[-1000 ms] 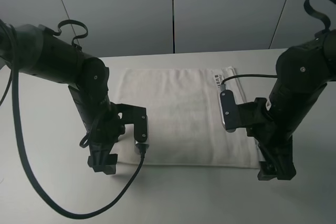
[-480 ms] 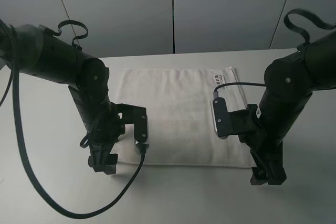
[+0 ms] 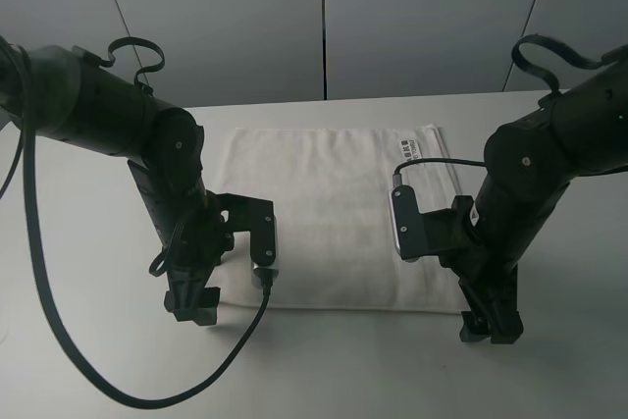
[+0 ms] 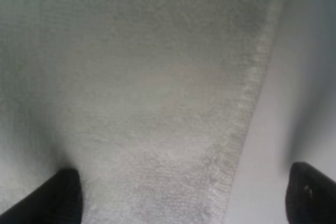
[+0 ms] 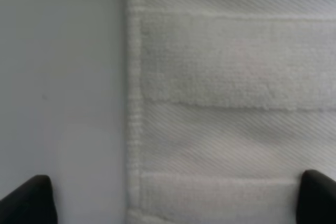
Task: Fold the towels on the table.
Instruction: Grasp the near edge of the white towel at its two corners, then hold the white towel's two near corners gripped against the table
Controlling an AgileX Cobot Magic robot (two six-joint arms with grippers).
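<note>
The white terry towel [image 3: 334, 213] lies spread flat on the white table [image 3: 88, 272], its small printed label [image 3: 409, 149] at the far right corner. My left gripper [image 3: 191, 308] stands over the towel's near left corner. In the left wrist view the gripper [image 4: 189, 198] is open, with one fingertip [image 4: 65, 198] over the towel [image 4: 136, 93] and the other over bare table [image 4: 299, 77]. My right gripper [image 3: 488, 327] hangs at the near right corner. Seen from the right wrist, that gripper [image 5: 173, 200] is open and straddles the towel's [image 5: 231, 77] banded border edge.
A black cable [image 3: 128, 390] loops from the left arm across the table's near left part. Grey wall panels [image 3: 324, 17] rise just behind the table's far edge. Bare tabletop [image 3: 343, 370] lies in front of the towel and on both sides.
The right arm has swung left and nearer, bringing its gripper from outside the towel's near right corner to right at it. The left arm has not moved.
</note>
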